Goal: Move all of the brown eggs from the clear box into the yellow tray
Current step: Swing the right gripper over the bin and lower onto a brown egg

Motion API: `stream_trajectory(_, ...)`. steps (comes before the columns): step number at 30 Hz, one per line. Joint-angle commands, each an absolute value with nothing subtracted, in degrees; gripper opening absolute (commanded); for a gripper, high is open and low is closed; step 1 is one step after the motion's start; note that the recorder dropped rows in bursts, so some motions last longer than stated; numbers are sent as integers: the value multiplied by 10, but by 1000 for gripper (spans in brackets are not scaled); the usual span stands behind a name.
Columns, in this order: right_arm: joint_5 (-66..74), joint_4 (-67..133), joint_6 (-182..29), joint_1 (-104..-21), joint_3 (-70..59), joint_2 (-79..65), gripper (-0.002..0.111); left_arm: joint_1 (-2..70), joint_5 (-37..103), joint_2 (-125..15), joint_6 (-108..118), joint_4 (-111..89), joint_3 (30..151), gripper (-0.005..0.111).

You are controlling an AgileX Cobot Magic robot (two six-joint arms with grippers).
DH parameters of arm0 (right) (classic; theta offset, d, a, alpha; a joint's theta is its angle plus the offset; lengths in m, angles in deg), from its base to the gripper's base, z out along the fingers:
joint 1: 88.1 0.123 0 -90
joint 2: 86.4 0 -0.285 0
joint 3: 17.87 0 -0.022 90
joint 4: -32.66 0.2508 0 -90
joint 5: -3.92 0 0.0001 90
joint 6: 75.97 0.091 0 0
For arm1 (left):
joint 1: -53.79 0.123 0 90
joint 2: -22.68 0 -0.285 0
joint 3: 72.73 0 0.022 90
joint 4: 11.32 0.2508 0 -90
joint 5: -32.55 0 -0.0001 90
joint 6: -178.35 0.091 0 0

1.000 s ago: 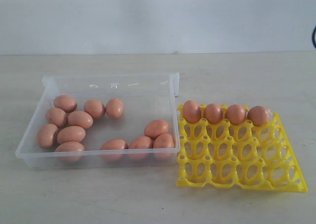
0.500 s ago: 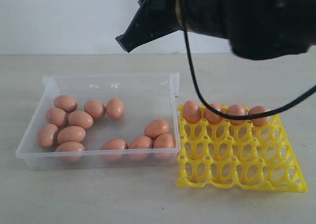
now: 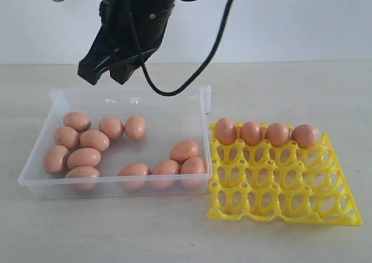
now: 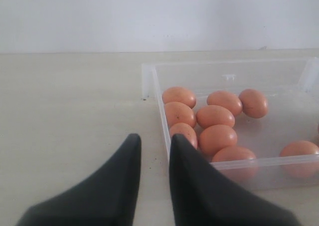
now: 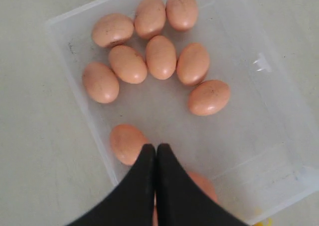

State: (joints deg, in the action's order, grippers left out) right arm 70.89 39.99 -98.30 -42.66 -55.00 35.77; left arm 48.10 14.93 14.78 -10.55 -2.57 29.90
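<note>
Light, smooth and probably brittle, the brown eggs [image 3: 94, 140] lie loose in the clear box [image 3: 157, 129] at left of frame, best pinched gently across the short middle, while the right gripper [image 5: 156, 147] hovers above them, shut and empty, and the left gripper [image 4: 155, 137] sits parted, holding nothing.

The arm [image 3: 133, 19] above the box [image 3: 58, 96] is cut off by the exterior view's top edge. In the right wrist view its closed fingers [image 5: 139, 196] hide one egg [image 5: 124, 142] in the box partly and another egg [image 5: 205, 182] almost wholly — the tray [image 5: 263, 222] beside the box shows only as a sliver at the frame's edge.
</note>
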Motion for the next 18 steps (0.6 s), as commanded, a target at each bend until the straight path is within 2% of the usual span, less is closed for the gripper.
stream_trajectory(1,739,390,-1019,-434,-579,428,0,479,150,149,-111,-29,300,22)
stream_trajectory(5,739,390,-1095,-436,-579,470,1,479,150,149,-111,-29,300,22)
stream_trajectory(8,739,358,-1151,-436,-579,487,12,479,150,149,-111,-29,300,22)
stream_trajectory(11,739,313,-1174,-438,-579,491,34,479,150,149,-111,-29,300,22)
stream_trajectory(12,739,308,-1174,-446,-579,491,48,479,150,149,-111,-29,300,22)
stream_trajectory(14,739,308,-1170,-461,-579,497,56,479,150,149,-111,-29,300,22)
stream_trajectory(18,739,338,-1144,-476,-577,501,56,479,150,149,-111,-29,300,22)
